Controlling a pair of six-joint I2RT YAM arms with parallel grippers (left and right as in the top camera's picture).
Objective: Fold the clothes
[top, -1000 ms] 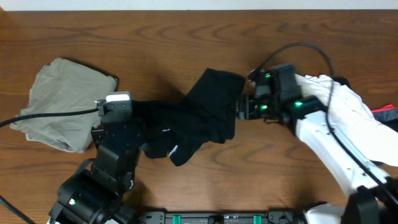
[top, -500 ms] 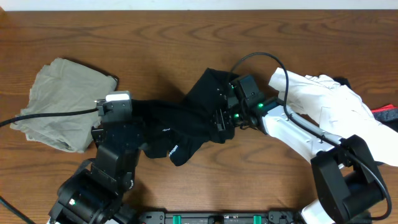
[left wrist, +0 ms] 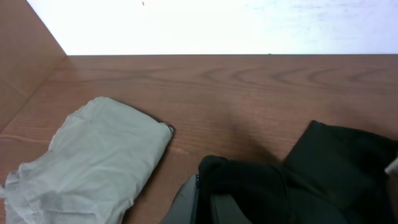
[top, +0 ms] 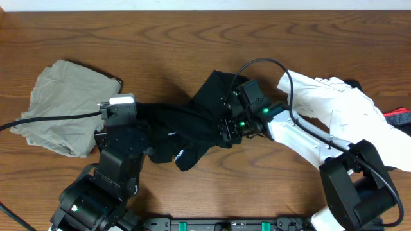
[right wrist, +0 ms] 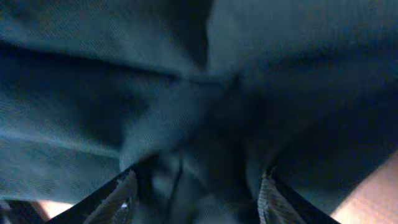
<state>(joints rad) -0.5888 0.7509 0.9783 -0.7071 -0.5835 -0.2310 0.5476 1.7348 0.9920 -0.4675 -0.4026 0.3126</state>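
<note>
A black garment (top: 205, 119) lies crumpled across the middle of the table. My left gripper (top: 128, 125) sits at its left end; in the left wrist view its jaws (left wrist: 205, 208) are closed on a fold of the black garment (left wrist: 280, 186). My right gripper (top: 228, 125) is open and pressed down into the garment's right part. In the right wrist view its fingertips (right wrist: 124, 196) stand wide apart with dark cloth (right wrist: 199, 93) bunched between them, filling the view.
A folded grey-green garment (top: 61, 106) lies at the left, also in the left wrist view (left wrist: 93, 155). A white garment (top: 340, 102) lies at the right, beside the right arm, with red and dark cloth (top: 399, 119) at the edge.
My right gripper has moved left from beside the black garment onto it, and its open fingers now press into the cloth. The left arm has not moved.
</note>
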